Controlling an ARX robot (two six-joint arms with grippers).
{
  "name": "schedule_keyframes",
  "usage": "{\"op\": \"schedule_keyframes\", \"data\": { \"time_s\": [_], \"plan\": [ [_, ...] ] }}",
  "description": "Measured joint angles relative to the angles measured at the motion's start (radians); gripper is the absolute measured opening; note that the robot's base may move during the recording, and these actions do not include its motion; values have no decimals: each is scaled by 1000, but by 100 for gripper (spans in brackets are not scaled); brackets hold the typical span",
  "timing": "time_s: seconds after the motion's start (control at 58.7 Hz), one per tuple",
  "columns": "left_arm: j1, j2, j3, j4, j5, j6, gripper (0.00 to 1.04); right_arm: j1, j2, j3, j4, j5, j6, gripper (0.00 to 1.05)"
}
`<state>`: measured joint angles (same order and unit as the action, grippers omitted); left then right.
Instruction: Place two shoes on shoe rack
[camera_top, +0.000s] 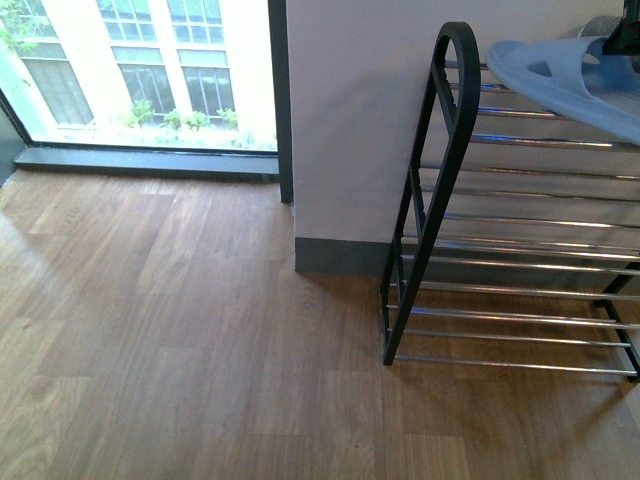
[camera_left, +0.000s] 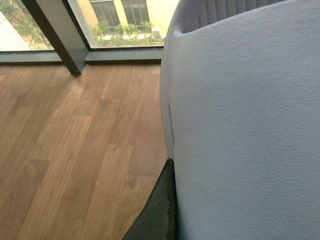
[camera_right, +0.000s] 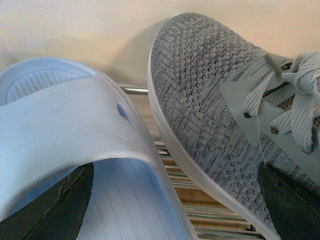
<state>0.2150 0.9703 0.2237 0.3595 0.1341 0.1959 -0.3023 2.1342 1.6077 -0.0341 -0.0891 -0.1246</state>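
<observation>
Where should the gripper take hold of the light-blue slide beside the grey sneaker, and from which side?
Probably take the light-blue slide by its wide strap: it arches clear of the footbed, leaving a gap for one finger. Come from the heel end, away from the wall, where that opening faces the right gripper. The grey sneaker crowds one side.

Rack (camera_top: 445, 150): stood on the floor (camera_top: 180, 330) at right, against the wall (camera_top: 350, 120).
Slide (camera_top: 560, 80): lay over the rack's top rods.
Sneaker (camera_right: 210, 100): sat just beside the slide.
</observation>
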Motion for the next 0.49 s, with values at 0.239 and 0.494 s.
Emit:
{"op": "schedule_keyframes", "data": {
  "time_s": [0.239,0.494],
  "plan": [
    [0,0,0,0,0,0,2,-9,-25,-28,20,-6,-3,95],
    [0,0,0,0,0,0,2,-30,-108,-116,90,-42,7,95]
  ]
}}
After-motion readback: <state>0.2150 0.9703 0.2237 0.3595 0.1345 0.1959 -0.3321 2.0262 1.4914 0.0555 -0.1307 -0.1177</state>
